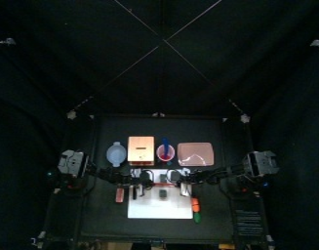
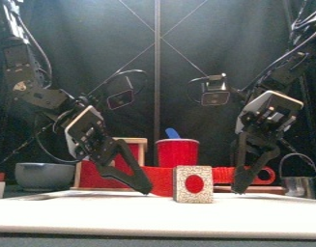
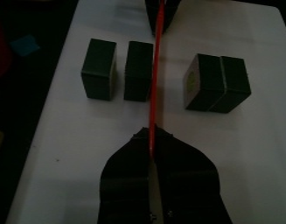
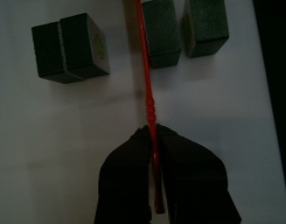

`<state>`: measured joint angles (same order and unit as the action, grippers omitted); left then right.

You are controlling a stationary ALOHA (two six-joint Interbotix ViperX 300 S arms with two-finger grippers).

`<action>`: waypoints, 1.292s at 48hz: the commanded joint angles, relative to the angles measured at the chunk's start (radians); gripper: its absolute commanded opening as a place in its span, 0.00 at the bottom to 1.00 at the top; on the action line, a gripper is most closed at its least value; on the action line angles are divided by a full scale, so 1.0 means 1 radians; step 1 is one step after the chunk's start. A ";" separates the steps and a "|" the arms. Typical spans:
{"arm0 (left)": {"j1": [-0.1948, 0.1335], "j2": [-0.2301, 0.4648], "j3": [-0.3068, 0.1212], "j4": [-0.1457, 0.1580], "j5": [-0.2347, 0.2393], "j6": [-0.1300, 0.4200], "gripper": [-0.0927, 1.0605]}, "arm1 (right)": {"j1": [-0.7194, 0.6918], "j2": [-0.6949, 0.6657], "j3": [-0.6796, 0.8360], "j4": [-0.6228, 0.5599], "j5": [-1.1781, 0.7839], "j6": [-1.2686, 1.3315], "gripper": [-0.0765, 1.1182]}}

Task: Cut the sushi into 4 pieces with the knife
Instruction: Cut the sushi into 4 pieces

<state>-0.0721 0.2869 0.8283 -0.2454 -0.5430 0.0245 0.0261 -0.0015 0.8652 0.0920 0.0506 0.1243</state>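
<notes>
Matt sushi blocks (image 3: 96, 68), smooth white board (image 3: 73, 153)

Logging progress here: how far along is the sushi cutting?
Done: two cuts, freeing two dark green toy sushi blocks. In hand: the left gripper holds the thin red toy knife over the middle gap. Left: one cut through the joined pair.

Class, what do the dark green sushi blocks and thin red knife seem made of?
The dark green sushi blocks look like painted wood or hard plastic: matte faces, crisp square edges. The thin red knife is probably rigid plastic: evenly coloured, straight.
</notes>
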 commanded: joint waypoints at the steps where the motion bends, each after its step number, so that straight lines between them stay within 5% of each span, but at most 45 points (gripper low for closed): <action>1: 0.028 -0.014 -0.018 0.008 0.002 -0.003 0.34 | -0.002 -0.032 -0.018 0.002 -0.009 0.003 0.13; 11: 0.023 -0.077 -0.018 0.008 0.009 -0.003 0.34 | 0.020 -0.078 -0.021 0.014 -0.003 0.005 0.13; 25: -0.069 -0.206 -0.023 0.008 0.077 -0.003 0.34 | 0.101 -0.172 -0.046 0.051 0.021 0.005 0.13; 34: -0.095 -0.192 -0.023 0.008 0.077 -0.005 0.34 | 0.117 -0.163 -0.044 0.067 0.020 0.005 0.13; 62: -0.104 -0.124 -0.032 0.005 0.078 -0.011 0.34 | 0.120 -0.083 -0.043 0.072 0.018 0.006 0.13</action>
<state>-0.1779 0.1595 0.8268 -0.2393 -0.4587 0.0153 0.1442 -0.0920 0.8514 0.1611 0.0813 0.1289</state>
